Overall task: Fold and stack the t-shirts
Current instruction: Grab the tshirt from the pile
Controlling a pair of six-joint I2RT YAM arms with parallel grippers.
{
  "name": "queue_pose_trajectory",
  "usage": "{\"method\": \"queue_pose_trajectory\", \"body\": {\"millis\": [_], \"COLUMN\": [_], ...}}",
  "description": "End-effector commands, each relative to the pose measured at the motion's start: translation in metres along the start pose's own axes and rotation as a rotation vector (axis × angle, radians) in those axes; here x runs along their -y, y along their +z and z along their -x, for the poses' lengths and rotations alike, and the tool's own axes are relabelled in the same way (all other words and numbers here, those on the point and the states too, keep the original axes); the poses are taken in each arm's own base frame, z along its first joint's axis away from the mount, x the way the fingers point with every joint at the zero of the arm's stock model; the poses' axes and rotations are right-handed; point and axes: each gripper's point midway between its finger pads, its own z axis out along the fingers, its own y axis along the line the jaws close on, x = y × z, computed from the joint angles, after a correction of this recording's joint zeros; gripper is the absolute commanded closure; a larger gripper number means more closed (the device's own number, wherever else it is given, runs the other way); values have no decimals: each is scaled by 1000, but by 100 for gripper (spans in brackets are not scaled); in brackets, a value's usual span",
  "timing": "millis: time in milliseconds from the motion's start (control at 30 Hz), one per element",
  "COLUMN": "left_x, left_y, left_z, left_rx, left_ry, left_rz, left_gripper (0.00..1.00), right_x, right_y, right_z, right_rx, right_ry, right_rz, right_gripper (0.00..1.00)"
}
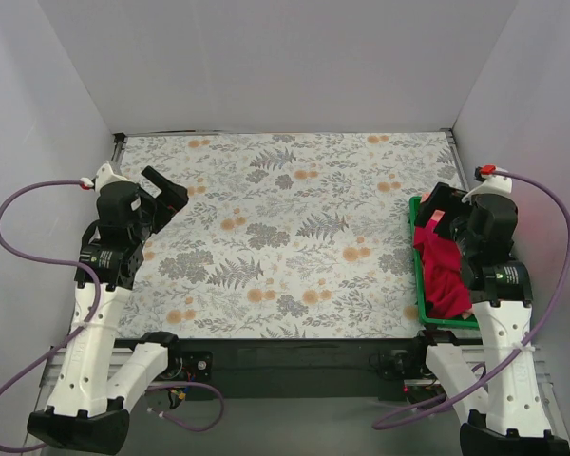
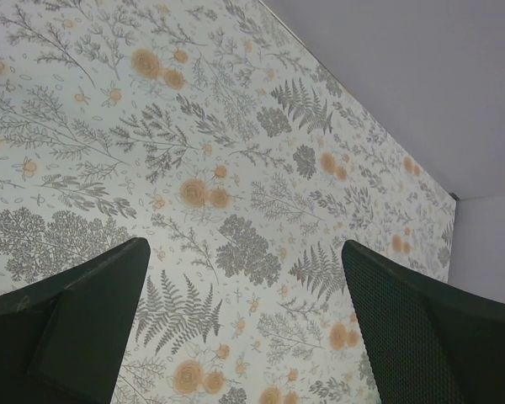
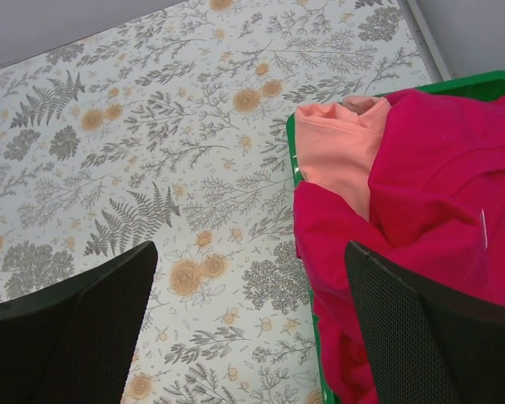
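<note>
A crumpled crimson red t-shirt (image 1: 442, 274) lies in the green bin (image 1: 420, 285) at the table's right edge and hangs over its left rim. It fills the right of the right wrist view (image 3: 438, 194). A salmon pink t-shirt (image 3: 332, 151) lies beside it in the bin's far part. The maroon-pink shirt is not visible. My right gripper (image 1: 435, 207) hovers open and empty above the bin's left rim (image 3: 244, 328). My left gripper (image 1: 166, 193) is open and empty above the table's left side (image 2: 244, 328).
The table (image 1: 285, 228) has a floral-patterned cover. White walls enclose it at the back and on both sides. Purple cables loop beside each arm.
</note>
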Motion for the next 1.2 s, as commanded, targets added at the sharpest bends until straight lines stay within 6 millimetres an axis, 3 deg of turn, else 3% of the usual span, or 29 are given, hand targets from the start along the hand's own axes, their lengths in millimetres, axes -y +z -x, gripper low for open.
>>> {"method": "queue_pose_trajectory", "body": {"millis": [0,100,333,500,600,733,900,933,967,1033,1067,1100,1167], "left_x": [1,-1,-13,-15,-7,-2,-5,-5,-7,-11,-11,-12,-12], "left_y": [3,5,7,4,-1,-3,0,0,1,1,0,0,-2], "left_z": [-12,-16,-17,-12,-11,-9,-13,-13,-14,-13,-13,-13,-12], "left_rx": [-55,-67,-77,-57,-45,-27,-42,-41,-43,-33,-34,-35,-29], "left_ry": [17,19,60,72,88,96,103,103,101,74,77,85,85], "left_rz": [-13,-10,52,62,5,-37,-29,-30,-20,9,6,10,7], "left_gripper": [2,2,2,2,2,2,2,2,2,2,2,2,2], "right_x": [-13,-8,46,69,81,87,92,95,95,94,91,90,87], "right_y": [-16,-22,-21,-4,5,22,37,39,39,41,37,35,27], "right_z": [13,4,-17,-39,-48,-58,-71,-66,-62,-53,-46,-40,-21], "right_rx": [41,18,-61,-154,-192,-234,-267,-236,-212,-163,-131,-109,-43], "right_ry": [-47,-48,-48,-69,-68,-64,-59,-58,-51,-41,-35,-30,-27], "right_rz": [85,66,-236,-365,-448,-487,-525,-542,-541,-527,-514,-510,-497], "right_gripper": [2,2,2,2,2,2,21,29,50,62,82,93,99]}}
